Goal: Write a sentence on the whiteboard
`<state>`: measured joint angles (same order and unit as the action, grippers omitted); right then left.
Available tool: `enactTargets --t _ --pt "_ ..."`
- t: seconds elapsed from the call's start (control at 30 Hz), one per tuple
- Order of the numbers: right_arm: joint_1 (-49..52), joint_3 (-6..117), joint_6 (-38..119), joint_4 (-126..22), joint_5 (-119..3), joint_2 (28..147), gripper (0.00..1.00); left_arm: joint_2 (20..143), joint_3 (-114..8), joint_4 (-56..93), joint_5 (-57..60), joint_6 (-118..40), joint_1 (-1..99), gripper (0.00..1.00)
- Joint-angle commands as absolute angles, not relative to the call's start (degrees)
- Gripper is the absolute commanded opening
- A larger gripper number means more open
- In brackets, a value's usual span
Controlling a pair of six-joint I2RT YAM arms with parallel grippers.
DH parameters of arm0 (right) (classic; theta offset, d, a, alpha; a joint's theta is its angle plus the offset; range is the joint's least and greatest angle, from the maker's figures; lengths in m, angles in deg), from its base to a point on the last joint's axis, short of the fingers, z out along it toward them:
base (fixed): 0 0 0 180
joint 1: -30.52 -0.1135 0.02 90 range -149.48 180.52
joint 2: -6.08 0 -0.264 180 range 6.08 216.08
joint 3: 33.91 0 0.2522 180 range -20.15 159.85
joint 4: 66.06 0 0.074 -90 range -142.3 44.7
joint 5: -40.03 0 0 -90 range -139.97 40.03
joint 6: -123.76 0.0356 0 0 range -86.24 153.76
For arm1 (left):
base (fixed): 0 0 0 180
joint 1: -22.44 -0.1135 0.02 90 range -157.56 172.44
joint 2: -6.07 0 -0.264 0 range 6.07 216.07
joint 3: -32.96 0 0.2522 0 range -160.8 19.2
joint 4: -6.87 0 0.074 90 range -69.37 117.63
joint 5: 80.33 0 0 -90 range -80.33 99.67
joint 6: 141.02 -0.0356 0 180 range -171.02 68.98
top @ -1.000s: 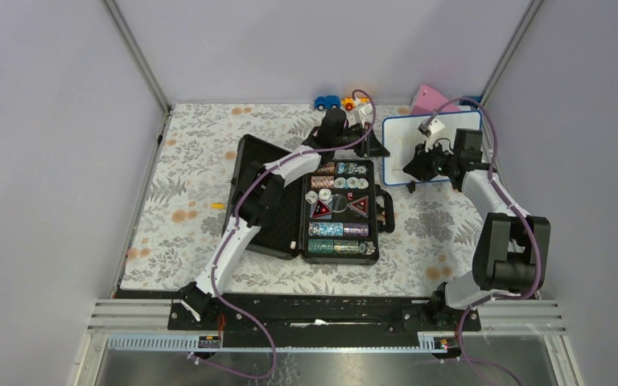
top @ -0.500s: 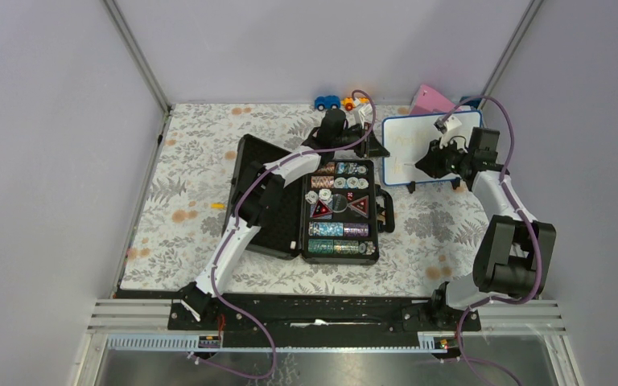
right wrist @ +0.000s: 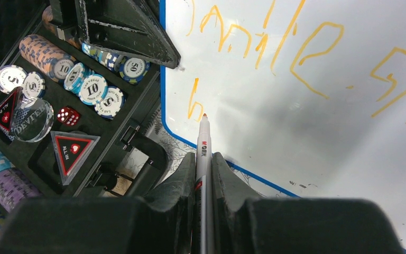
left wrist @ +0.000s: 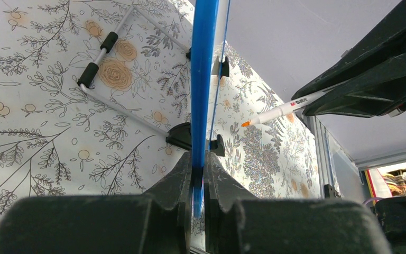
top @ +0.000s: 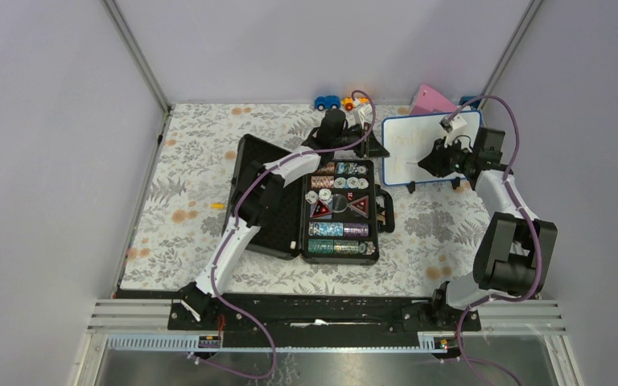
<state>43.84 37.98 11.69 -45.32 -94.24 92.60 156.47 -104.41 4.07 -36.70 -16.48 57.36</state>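
Observation:
The whiteboard (top: 418,137) stands tilted at the back right, white with a thin blue frame. My left gripper (top: 380,147) is shut on its left edge; in the left wrist view the blue frame (left wrist: 201,79) runs between the jaws of that gripper (left wrist: 197,169). My right gripper (top: 428,163) is shut on a white marker (right wrist: 203,145), pointing at the board's face. The marker's orange tip sits at the board's lower left, just under a short orange stroke (right wrist: 193,100). The sentence (right wrist: 296,47) shows as orange handwriting across the upper board. The marker also shows in the left wrist view (left wrist: 280,111).
An open black case (top: 267,197) with poker chips, dice and triangular plaques lies left of the board, close under my left arm. Toy cars (top: 327,102) and a pink wedge (top: 428,98) stand by the back wall. A wire stand (left wrist: 111,69) lies behind the board.
My right gripper with the marker has shifted right and a little toward the back, uncovering more of the board's face. The left arm and the board have stayed put.

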Motion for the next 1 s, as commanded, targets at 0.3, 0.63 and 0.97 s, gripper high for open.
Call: enactTargets --t 0.3,0.63,0.97 --pt "40.5 39.9 12.3 -48.0 -94.5 95.0 0.00 153.3 -103.9 3.8 -36.4 -16.4 56.3 0.00" --pt "40.1 40.9 12.1 -49.0 -91.8 96.4 0.00 153.2 -104.2 3.7 -36.4 -16.3 56.3 0.00" --pt "40.1 41.9 12.1 -49.5 -90.8 97.6 0.00 153.5 -104.2 3.5 -36.4 -16.1 56.3 0.00"
